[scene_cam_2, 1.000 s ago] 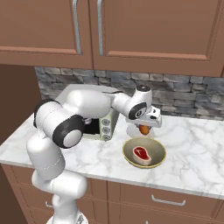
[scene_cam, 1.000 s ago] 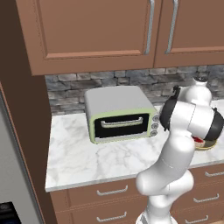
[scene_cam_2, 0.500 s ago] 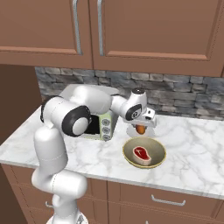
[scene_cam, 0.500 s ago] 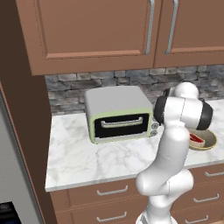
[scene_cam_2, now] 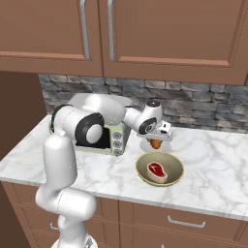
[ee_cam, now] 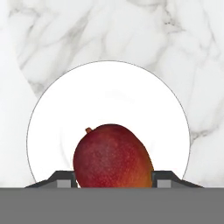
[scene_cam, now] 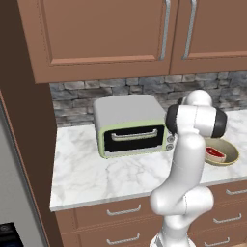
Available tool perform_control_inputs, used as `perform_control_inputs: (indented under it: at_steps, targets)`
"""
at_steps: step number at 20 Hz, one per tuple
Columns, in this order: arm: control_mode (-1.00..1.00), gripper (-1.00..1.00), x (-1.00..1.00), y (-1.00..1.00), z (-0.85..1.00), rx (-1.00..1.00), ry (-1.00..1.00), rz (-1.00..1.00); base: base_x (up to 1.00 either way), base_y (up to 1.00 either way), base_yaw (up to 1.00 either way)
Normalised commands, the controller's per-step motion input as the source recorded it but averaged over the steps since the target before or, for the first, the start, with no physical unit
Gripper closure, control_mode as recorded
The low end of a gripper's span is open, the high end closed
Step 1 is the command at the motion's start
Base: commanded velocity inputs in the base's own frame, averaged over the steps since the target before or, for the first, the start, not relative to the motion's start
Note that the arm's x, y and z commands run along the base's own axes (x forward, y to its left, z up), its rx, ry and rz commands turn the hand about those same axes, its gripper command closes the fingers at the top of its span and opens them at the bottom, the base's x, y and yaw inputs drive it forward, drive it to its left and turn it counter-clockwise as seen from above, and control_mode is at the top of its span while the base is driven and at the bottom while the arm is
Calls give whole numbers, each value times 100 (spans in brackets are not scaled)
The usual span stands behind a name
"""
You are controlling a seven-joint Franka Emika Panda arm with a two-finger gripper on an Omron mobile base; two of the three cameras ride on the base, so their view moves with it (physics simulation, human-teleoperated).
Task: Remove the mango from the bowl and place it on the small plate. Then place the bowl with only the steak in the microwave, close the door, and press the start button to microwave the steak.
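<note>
My gripper (scene_cam_2: 155, 141) is shut on the mango (scene_cam_2: 155, 144), a small orange-red fruit, and holds it just above the counter behind the bowl. In the hand view the mango (ee_cam: 113, 155) sits between my dark fingertips (ee_cam: 61, 177), straight over the small plate (ee_cam: 109, 92), a white round plate on the marble. The bowl (scene_cam_2: 173, 164) stands in front of the hand, with the steak (scene_cam_2: 157, 170) alone in it. In the left base view the bowl (scene_cam: 231, 153) and the steak (scene_cam: 215, 153) show to the right of my arm. The microwave and its door are out of view.
A green-and-grey toaster oven (scene_cam: 130, 126) stands at the back of the marble counter (scene_cam: 96, 169), left of the hand. Brown wall cupboards (scene_cam_2: 145, 34) hang overhead and a stone backsplash (scene_cam_2: 208, 104) runs behind. Bare marble lies right of the bowl.
My elbow has swung in toward the toaster oven. The hand with the mango has hardly shifted, and the bowl and steak have stayed put.
</note>
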Motion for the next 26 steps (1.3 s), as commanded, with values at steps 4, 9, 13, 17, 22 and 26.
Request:
perform_control_inputs:
  at_steps: [4, 9, 13, 17, 22, 26]
  targets:
    - [-100, 100, 21, 0, -27, 3, 0, 3, 0, 0, 0]
    - [-100, -100, 1, 1, -28, 1, 0, 3, 0, 0, 0]
    - [-100, -100, 0, 0, -1, 0, -1, 0, 0, 0, 0]
    - [-100, -100, -18, 0, 29, 0, -10, 0, 0, 0, 0]
    - [-100, -100, -48, 0, 71, 0, -21, 0, 0, 0, 0]
    - [-100, -100, -86, 0, 49, 0, -30, -6, 0, 0, 0]
